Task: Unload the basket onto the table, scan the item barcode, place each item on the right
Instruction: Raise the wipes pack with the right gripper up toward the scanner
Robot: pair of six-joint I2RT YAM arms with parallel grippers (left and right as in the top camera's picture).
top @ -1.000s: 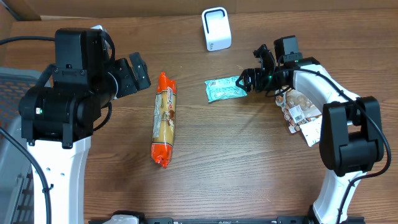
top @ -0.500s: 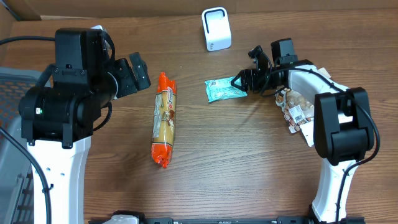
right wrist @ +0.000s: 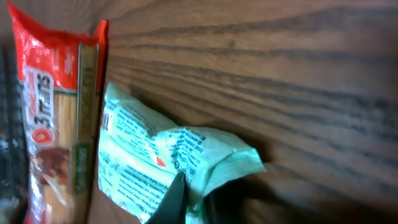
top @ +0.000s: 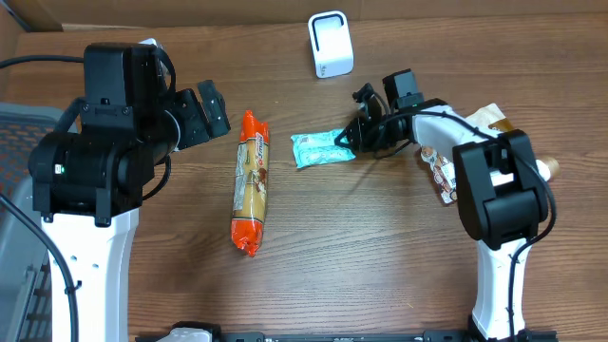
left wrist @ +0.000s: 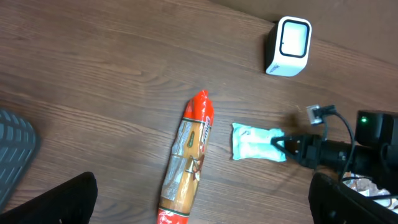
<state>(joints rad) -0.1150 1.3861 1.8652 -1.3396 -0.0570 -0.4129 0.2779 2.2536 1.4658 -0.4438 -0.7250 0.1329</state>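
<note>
Nearest on the brown wooden table lies a long red-and-yellow plastic pasta packet. Just right of its far end is a flat mint-green foil sachet, its crumpled right end clamped by the right gripper. The left gripper hangs left, fingers wide apart, empty. Farthest back stands a small white box-shaped barcode scanner, well apart from the sachet.

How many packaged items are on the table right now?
3. A long red pack left of centre; a teal packet pinched by the right gripper; a snack bag partly hidden under the right arm.
</note>
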